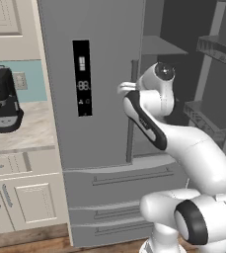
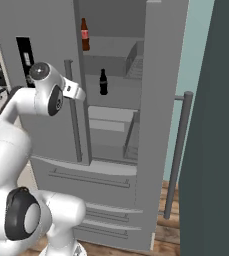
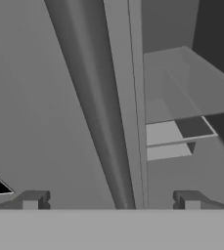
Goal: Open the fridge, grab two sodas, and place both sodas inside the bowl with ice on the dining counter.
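The grey fridge (image 1: 104, 59) has its left door shut and its right door (image 2: 161, 100) swung wide. Inside, one dark soda (image 2: 85, 34) with a red label stands on the top shelf. A second soda (image 2: 103, 82) stands one shelf lower. My gripper (image 3: 111, 201) is open at the left door's inner edge, and that door's vertical bar handle (image 3: 96, 122) runs up between its fingertips (image 3: 33, 200). The white hand (image 2: 75, 90) sits just left of the lower soda, outside the opening. The bowl with ice and the dining counter are out of view.
A black coffee machine (image 1: 6, 101) stands on the wall counter (image 1: 33, 133) left of the fridge, above cream cabinets (image 1: 28, 202). The open door's bins (image 1: 215, 49) and its long handle (image 2: 178, 150) jut out on the right. A dark panel (image 2: 218, 150) closes off the far right.
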